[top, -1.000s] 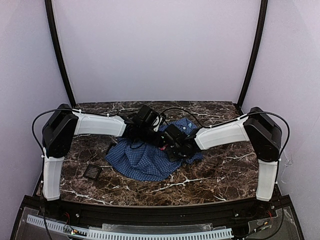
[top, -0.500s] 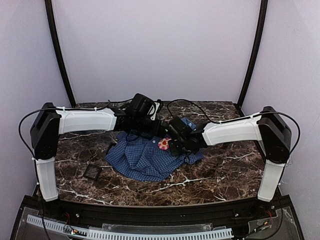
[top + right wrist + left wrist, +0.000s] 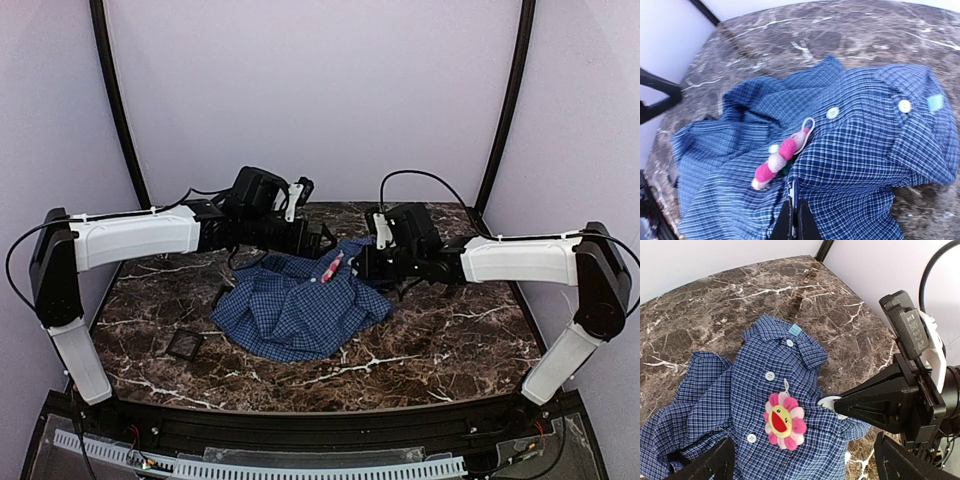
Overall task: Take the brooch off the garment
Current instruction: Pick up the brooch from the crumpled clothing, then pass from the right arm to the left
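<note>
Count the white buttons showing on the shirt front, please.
3, in a row down the shirt: top button beside the light-blue tag, second button between it and the brooch, third button past the brooch. Folds may hide more.

right claw (image 3: 792,216) closed, pinching garment (image 3: 865,150) fold; brooch (image 3: 780,162) edge-on just beyond fingertips.

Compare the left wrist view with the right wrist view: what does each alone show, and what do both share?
Left wrist only: the flower brooch face-on, yellow smiling centre visible, and the right gripper seen from outside, beside it. Right wrist only: the brooch edge-on, a row of pink petals, with that gripper's shut fingers at the cloth. Both: the checked shirt, its white buttons, light-blue tag and the marble table.
</note>
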Robot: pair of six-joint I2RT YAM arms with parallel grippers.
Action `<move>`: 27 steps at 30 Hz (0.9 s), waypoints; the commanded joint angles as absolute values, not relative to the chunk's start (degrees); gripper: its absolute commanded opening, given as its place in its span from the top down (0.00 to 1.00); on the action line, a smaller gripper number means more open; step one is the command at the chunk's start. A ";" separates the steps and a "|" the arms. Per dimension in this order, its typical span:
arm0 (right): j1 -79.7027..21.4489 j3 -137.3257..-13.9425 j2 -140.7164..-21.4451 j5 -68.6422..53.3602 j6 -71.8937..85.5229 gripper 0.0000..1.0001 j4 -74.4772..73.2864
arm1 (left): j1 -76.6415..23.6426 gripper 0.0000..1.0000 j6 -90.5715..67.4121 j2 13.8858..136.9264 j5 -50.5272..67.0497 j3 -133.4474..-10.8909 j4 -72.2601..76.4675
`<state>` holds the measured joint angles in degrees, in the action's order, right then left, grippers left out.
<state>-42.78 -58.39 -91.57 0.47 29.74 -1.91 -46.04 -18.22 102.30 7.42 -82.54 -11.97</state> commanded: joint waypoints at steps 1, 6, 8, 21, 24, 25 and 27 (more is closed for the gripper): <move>-42.55 -57.98 -88.30 -10.15 30.06 1.00 5.63 | -45.44 0.01 -18.68 100.39 14.76 -80.93 -11.99; -42.54 -59.25 -85.75 -12.03 28.41 1.00 4.21 | -44.75 0.01 -18.91 98.83 16.56 -80.95 -11.81; -42.44 -59.15 -84.64 -11.85 28.02 1.00 4.45 | -44.52 0.01 -19.32 97.92 17.14 -81.07 -11.33; -42.34 -60.86 -80.58 -5.02 17.99 1.00 2.66 | -43.63 0.01 -14.17 94.26 14.23 -77.18 -0.93; -42.36 -59.97 -80.19 -4.36 16.40 1.00 4.42 | -43.68 0.01 -11.52 93.86 14.49 -75.67 0.46; -42.36 -59.06 -79.79 -4.25 15.55 1.00 5.84 | -43.68 0.01 -10.31 93.64 14.92 -75.14 1.85; -42.35 -56.40 -78.20 -3.01 13.74 1.00 10.13 | -43.67 0.01 -8.48 92.60 15.51 -72.81 4.86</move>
<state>-42.59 -59.99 -81.08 -5.54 18.20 1.58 -43.77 -13.58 95.85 14.96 -76.34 -1.72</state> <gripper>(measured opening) 0.010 0.987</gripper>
